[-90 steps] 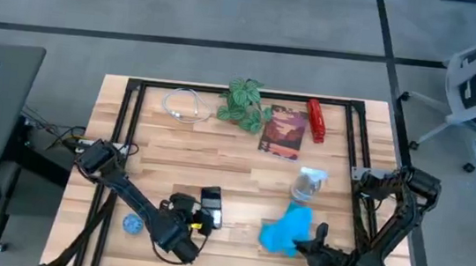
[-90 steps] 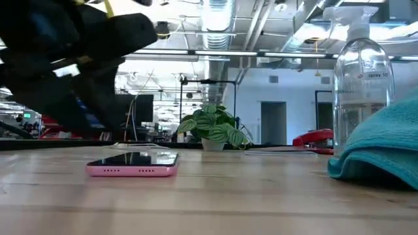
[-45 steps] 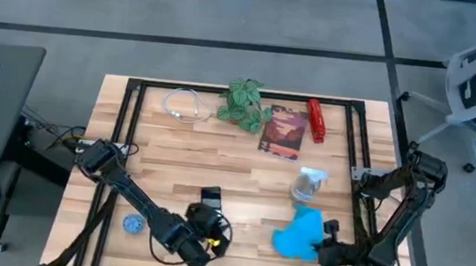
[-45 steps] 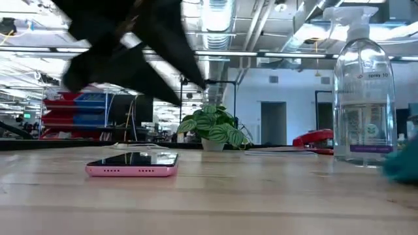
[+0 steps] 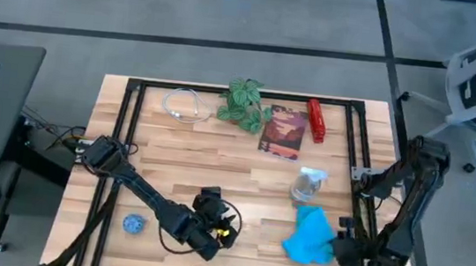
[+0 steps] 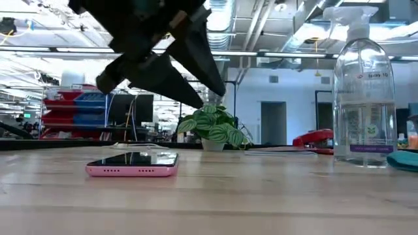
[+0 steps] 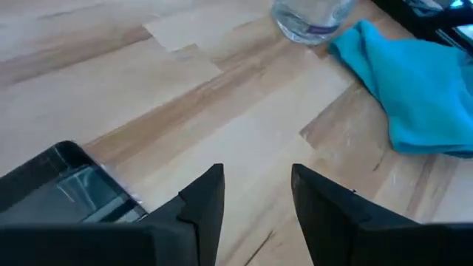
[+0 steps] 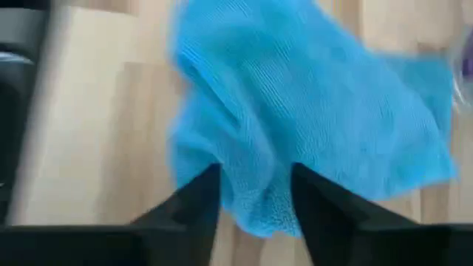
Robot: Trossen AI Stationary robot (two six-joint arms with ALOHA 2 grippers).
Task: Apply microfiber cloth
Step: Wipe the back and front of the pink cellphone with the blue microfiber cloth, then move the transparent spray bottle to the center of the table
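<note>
Cloth [image 5: 309, 236]: lying crumpled near counter's front-right corner, long axis running front-to-back. Right tool [image 5: 343, 249]: sitting just beside it, nearer, fingers parted, gripping nothing. Left tool [image 5: 214, 237]: hovering by phone [image 5: 208, 202], likewise parted.

We see a sky-blue cloth [image 5: 310, 234], a pink-edged phone [image 6: 133, 164], a blue patterned ball [image 5: 132, 224], a red stapler [image 5: 315, 120] and green striped leaves [image 5: 244, 103].

One cloth [image 5: 310, 234], one phone [image 6: 132, 164].
</note>
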